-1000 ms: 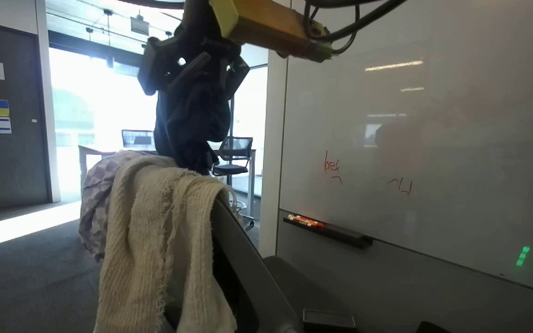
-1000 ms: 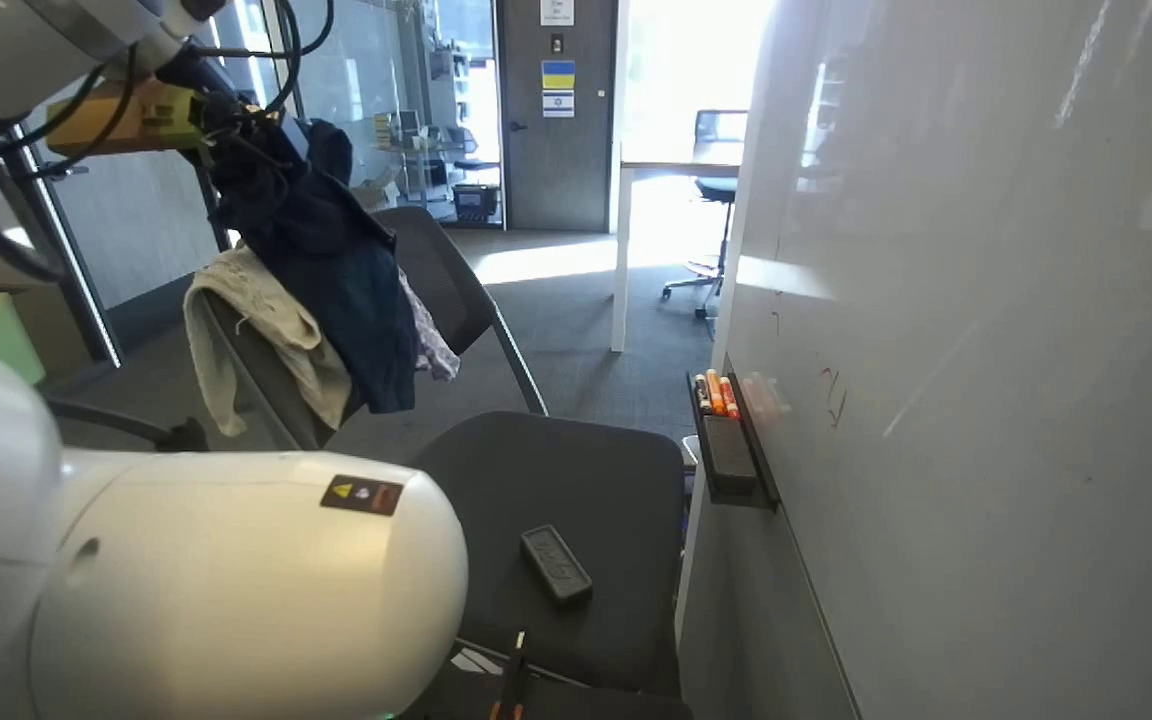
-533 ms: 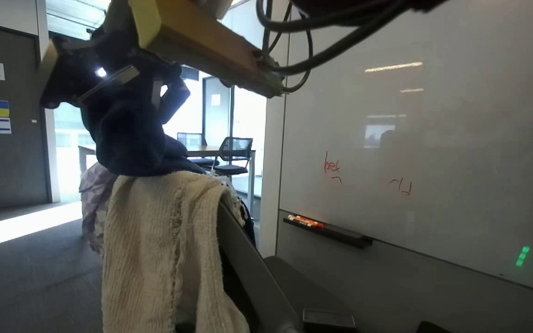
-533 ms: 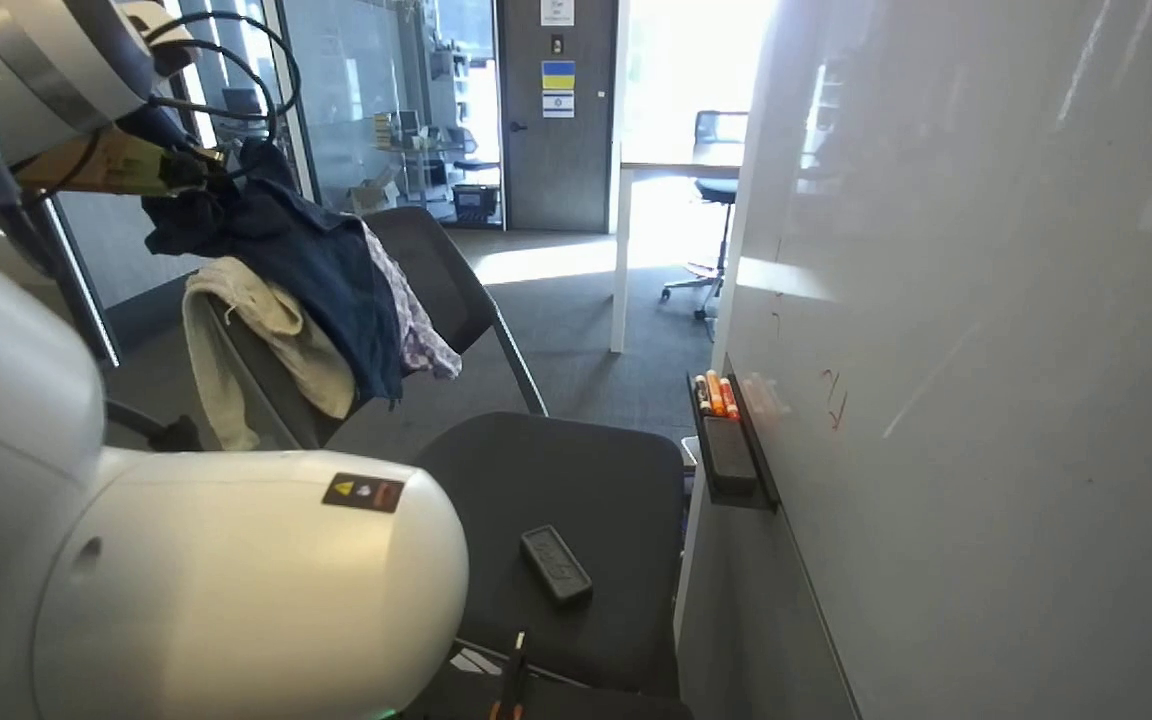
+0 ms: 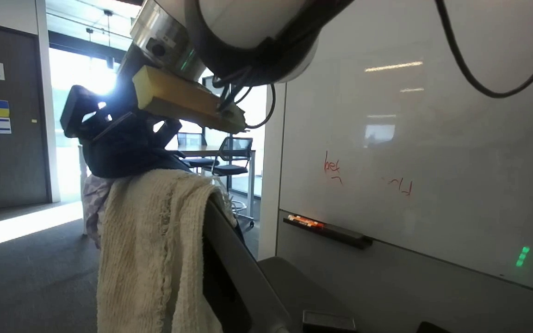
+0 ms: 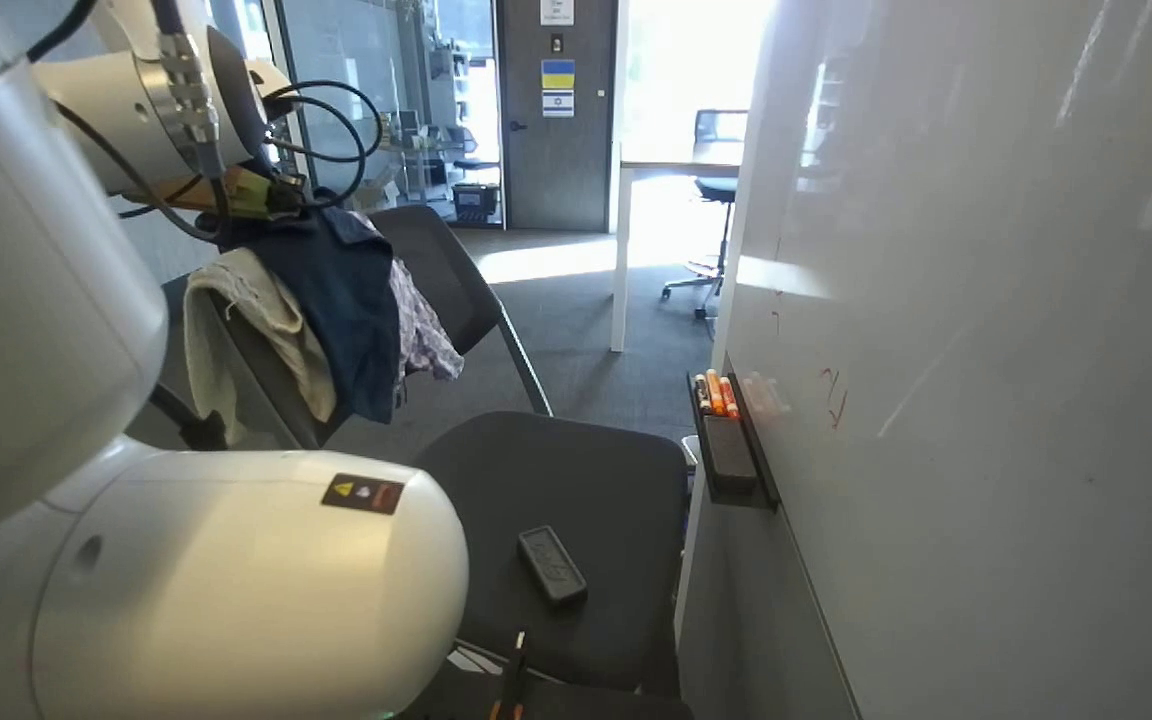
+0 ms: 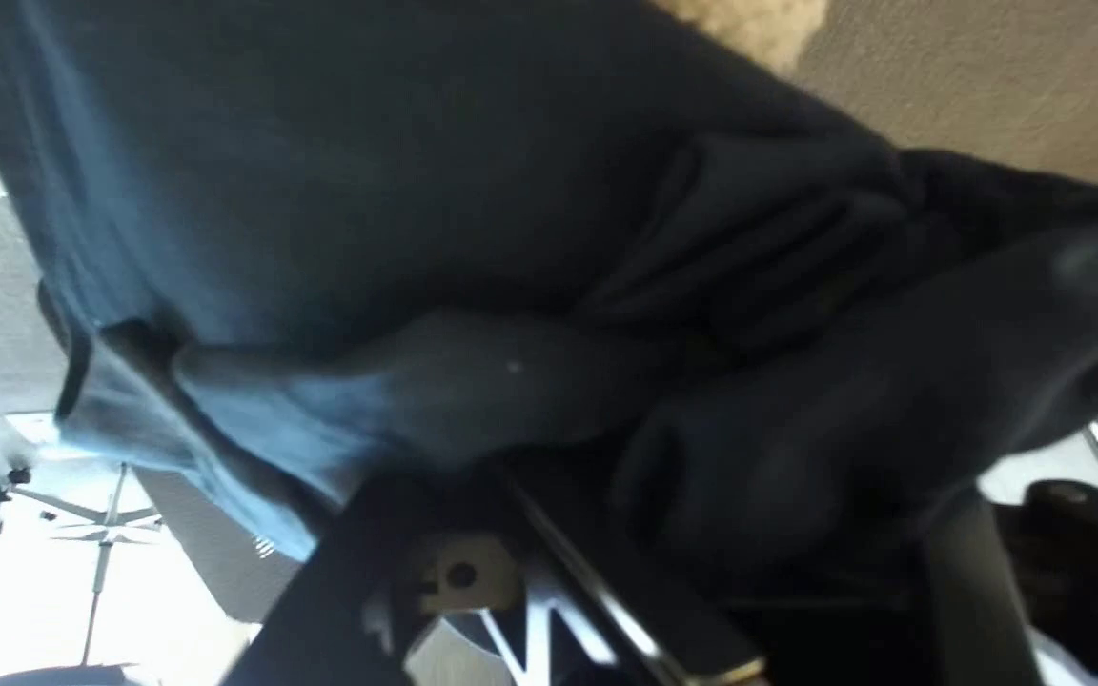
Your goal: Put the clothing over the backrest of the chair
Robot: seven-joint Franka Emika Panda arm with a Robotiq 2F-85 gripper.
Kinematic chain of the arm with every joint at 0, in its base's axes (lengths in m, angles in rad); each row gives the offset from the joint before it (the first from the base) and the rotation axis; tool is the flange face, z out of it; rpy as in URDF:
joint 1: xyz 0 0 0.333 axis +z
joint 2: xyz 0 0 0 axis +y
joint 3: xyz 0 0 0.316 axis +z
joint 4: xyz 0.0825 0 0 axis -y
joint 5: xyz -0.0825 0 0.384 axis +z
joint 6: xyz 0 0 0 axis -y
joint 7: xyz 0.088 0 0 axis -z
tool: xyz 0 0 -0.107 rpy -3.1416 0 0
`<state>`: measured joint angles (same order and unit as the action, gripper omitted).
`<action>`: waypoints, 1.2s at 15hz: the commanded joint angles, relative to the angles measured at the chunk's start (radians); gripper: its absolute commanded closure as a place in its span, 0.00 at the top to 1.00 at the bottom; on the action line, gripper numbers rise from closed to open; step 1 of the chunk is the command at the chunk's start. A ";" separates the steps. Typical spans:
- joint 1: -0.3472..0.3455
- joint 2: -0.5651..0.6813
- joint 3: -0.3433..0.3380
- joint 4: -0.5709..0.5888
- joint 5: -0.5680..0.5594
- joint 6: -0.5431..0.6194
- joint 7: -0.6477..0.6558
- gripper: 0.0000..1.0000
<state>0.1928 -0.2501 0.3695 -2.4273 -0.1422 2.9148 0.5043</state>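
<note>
Draped over the tall mesh backrest of the chair (image 6: 443, 280), the dark navy garment (image 6: 356, 310) lies between the cream fleecy garment (image 6: 261, 300) and the floral garment (image 6: 423, 330). In an exterior view the cream one (image 5: 148, 240) hangs down in front, with part of the floral one (image 5: 93, 196) showing behind it. My gripper (image 7: 740, 500) is low over the top of the backrest, right at the navy garment (image 5: 123, 159). In the wrist view its fingers (image 7: 625, 591) stand well apart, with navy folds bunched at and between them. The fingertips are partly hidden by dark cloth.
A black eraser (image 6: 553, 565) lies on the dark seat (image 6: 576, 460). Beside it rises a whiteboard (image 6: 936, 300) with a marker tray (image 6: 731, 455). My white arm link (image 6: 266, 580) fills the near side. Smaller black chairs (image 5: 234, 157) and a table stand behind.
My gripper has come down toward the backrest and, in an exterior view, shifted left. The navy garment, which hung steeply from it, now lies flatter across the top of the backrest.
</note>
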 commanded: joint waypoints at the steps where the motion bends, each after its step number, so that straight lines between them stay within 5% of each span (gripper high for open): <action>1: 0.098 0.081 -0.052 0.073 0.179 -0.029 -0.180 0.83; 4: 0.097 0.051 -0.044 0.078 0.203 -0.058 -0.231 1.00; 12: 0.105 -0.144 -0.041 0.026 0.219 -0.078 -0.223 1.00; 18: 0.026 -0.353 -0.070 -0.007 0.197 -0.339 -0.175 1.00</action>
<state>0.2653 -0.4859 0.3178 -2.3985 0.0596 2.6775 0.3095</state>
